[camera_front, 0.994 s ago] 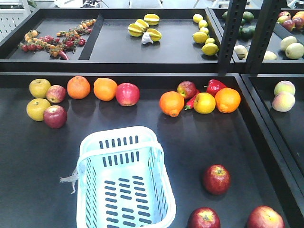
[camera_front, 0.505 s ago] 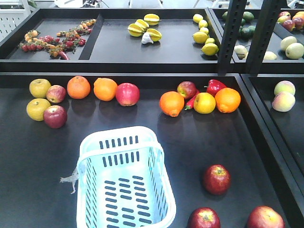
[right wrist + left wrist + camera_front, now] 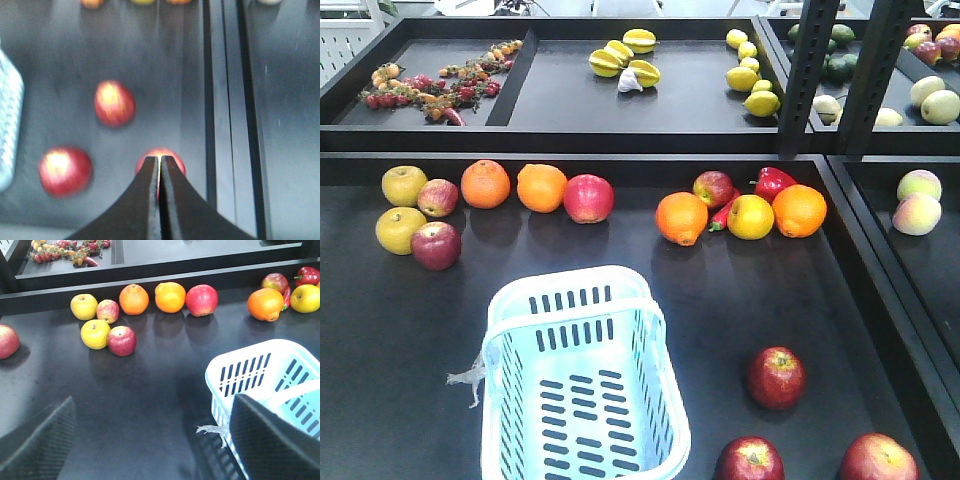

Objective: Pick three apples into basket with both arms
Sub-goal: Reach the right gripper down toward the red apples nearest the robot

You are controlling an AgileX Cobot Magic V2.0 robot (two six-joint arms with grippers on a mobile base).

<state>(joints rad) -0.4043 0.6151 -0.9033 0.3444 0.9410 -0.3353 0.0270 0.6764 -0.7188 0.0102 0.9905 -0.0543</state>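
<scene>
We see our right gripper (image 3: pixel 160 159) pressed together on nothing, its tips over a blurred fruit near the raised right edge (image 3: pixel 215 100). The three apples (image 3: pixel 776 377), round and glossy, lie on the matte black table (image 3: pixel 720 300) right of the slotted plastic basket (image 3: pixel 570 283). Our left gripper (image 3: pixel 153 400) spreads wide over open table
</scene>
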